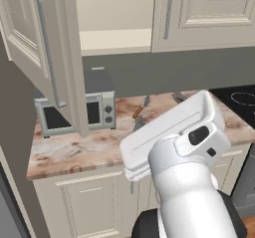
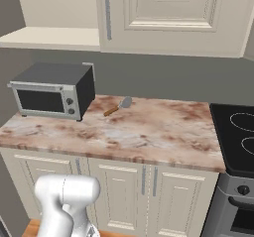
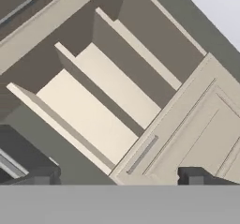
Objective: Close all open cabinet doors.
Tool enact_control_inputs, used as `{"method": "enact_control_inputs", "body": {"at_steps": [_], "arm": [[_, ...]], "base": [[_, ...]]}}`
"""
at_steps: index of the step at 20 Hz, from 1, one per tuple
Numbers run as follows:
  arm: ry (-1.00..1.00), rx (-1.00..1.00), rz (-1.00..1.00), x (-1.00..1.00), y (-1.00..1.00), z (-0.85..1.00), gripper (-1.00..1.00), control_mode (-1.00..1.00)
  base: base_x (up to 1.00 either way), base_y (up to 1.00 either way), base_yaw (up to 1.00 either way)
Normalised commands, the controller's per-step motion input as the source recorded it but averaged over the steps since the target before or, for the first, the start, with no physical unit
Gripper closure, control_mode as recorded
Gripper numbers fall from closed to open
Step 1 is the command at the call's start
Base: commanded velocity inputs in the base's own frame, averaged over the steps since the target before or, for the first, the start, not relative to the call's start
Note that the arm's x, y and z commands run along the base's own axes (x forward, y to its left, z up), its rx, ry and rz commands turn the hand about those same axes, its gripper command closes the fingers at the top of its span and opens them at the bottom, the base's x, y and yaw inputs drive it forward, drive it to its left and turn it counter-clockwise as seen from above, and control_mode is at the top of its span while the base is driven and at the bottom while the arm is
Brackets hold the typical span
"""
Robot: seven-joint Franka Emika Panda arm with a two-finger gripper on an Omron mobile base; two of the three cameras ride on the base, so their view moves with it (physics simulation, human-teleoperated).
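Observation:
One tall cream cabinet door stands open at the left, swung out towards me, its grey bar handle facing the room. Behind it the cabinet's bare shelf shows. The neighbouring cabinet door on the right is shut, and it appears again in the right base view. In the hand view my gripper is open with nothing between its fingertips. It looks up at the open shelves and the shut door, well apart from both.
A grey toaster oven sits on the marble counter below the open cabinet. A spatula lies mid-counter. A black cooktop adjoins on the right. Cream base-cabinet doors run under the counter.

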Motion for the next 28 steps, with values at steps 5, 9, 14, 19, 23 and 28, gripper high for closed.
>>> {"method": "enact_control_inputs", "body": {"at_steps": [5, 9, 14, 19, 23, 28], "arm": [[-0.01, 0.03, 0.19, 0.00, 0.33, -0.01, -1.00, -1.00], [0.00, 0.00, 0.22, 0.00, 0.31, 0.00, -1.00, -1.00], [0.00, -0.05, 0.15, 0.00, 0.35, -0.02, -1.00, -1.00], [0.00, -0.08, 0.00, -0.01, 0.05, -0.26, -1.00, -1.00], [0.00, -0.09, 0.02, 0.02, 0.12, -0.21, -1.00, -1.00], [-0.01, -0.12, 0.04, 0.12, 0.30, 0.00, -1.00, -1.00]], "base": [[0.00, 0.00, 0.00], [0.00, 0.00, 0.00], [0.00, 0.00, 0.00], [0.00, 0.00, 0.00], [0.00, 0.00, 0.00], [0.00, 0.00, 0.00]]}}
